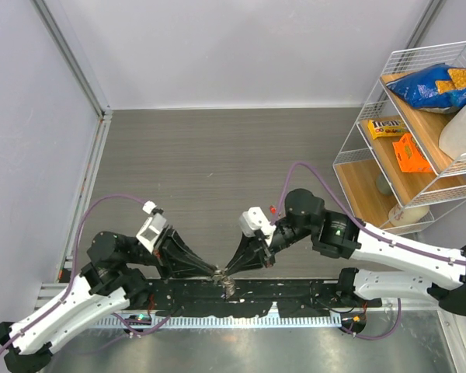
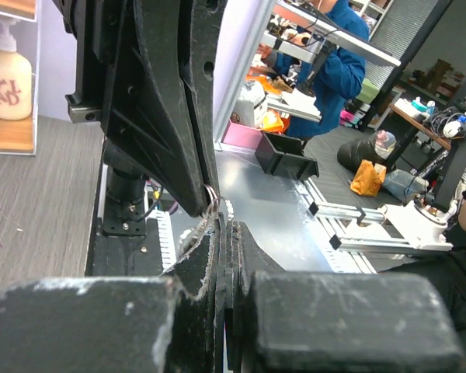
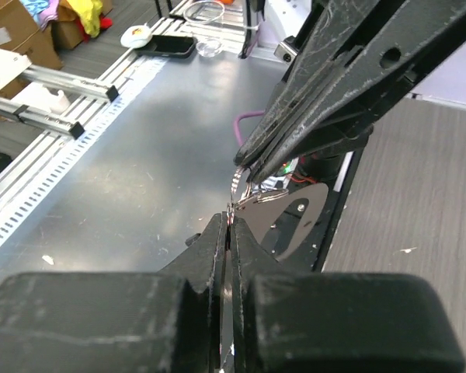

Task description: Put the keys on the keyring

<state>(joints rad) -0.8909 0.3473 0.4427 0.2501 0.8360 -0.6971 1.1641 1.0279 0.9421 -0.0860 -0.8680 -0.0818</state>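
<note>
Fingers (image 2: 203,260) of the left gripper (image 2: 224,231) pinch shut on the thin wire of the keyring (image 2: 211,205); the right gripper (image 3: 229,225) is likewise clamped on that wire, the two meeting tip to tip above the black base rail (image 1: 295,299). A grey metal key can be made out just below the black jaws. Grey wood-grain table (image 1: 217,155), pale walls (image 1: 256,47), wire shelf (image 1: 419,148) at right
</note>
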